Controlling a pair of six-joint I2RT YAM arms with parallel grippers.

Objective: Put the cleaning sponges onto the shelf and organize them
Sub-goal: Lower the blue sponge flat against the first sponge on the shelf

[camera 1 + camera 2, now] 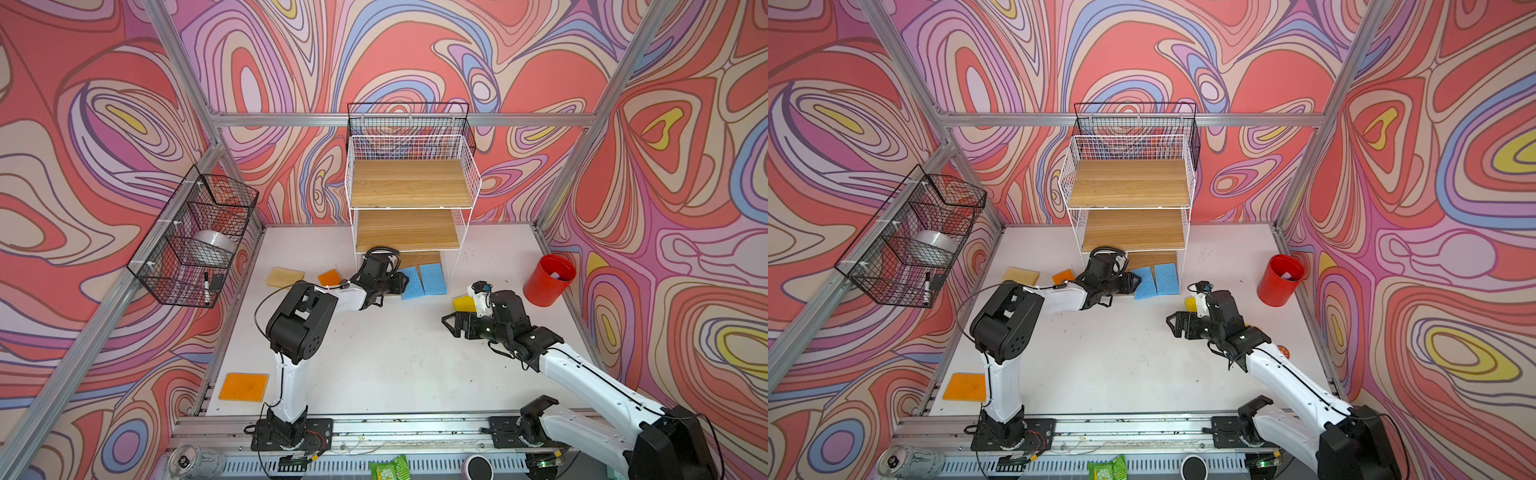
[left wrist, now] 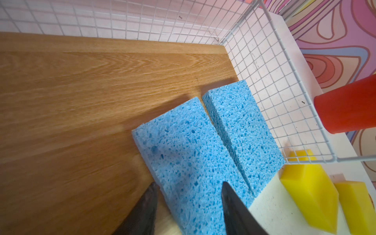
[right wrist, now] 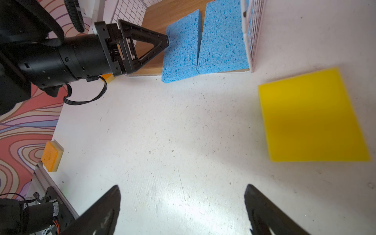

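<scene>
Blue sponges [image 2: 183, 142], yellow sponge [image 3: 311, 116], red cup [image 1: 548, 280]

The left sponge [image 1: 412, 283] and the right sponge [image 1: 433, 277] lie side by side on the lowest board [image 1: 424, 258] of the shelf [image 1: 409, 183]. The cup [image 1: 546, 286] stands to the right of the shelf.

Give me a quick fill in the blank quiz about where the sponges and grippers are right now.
Both blue sponges lie on the shelf's ____ tier.
The sponge nearest the open right gripper is ____.
The cup is ____.
Missing words: bottom; yellow; red.
</scene>
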